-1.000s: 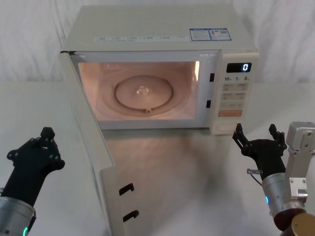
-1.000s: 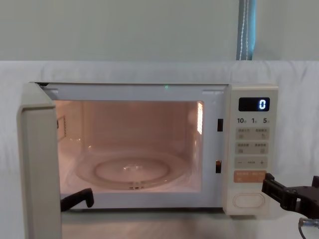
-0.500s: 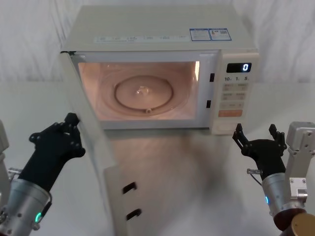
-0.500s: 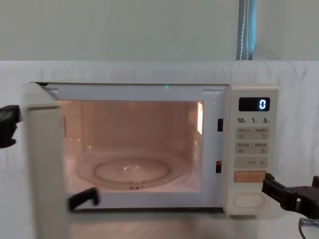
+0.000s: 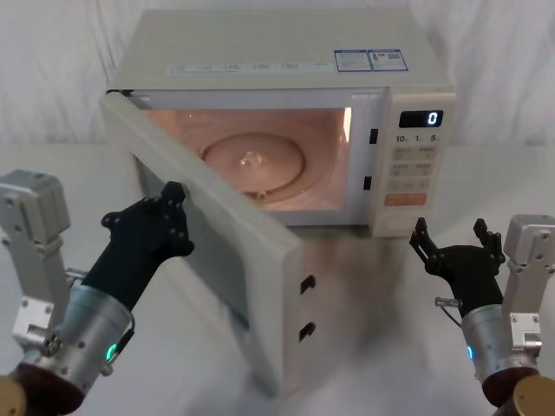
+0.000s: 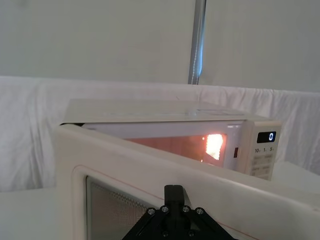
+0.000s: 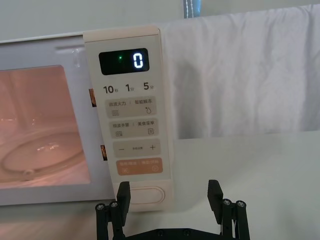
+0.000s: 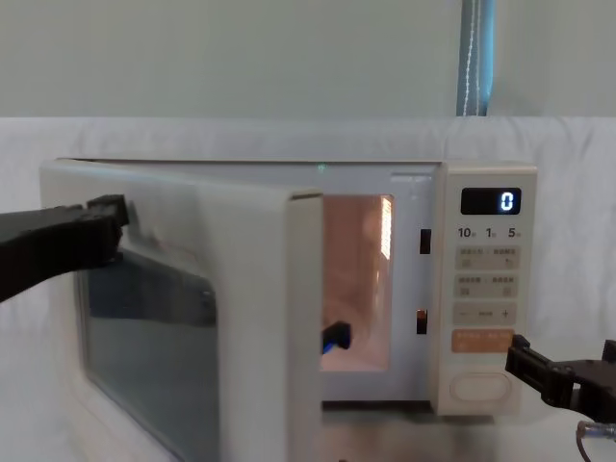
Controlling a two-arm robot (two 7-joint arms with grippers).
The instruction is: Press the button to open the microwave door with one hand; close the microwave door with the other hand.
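One microwave (image 5: 286, 130), head view: door (image 5: 234, 260) half-swung, left gripper (image 5: 160, 227) against its outer face, finger spread cannot be told. Right gripper (image 5: 458, 253) spread wide, empty, near panel. Right wrist view: button (image 7: 145, 194) lowest on panel, untouched.

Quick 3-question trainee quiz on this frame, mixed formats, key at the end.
1. True or false: the microwave door is fully shut.
2. Which gripper is against the door's outer face? A) left gripper B) right gripper
3. Fill in: the display reads ___.

Key:
1. False. The door stands partly open and the lit cavity shows behind it.
2. A. The right gripper sits low in front of the button, jaws open.
3. 0
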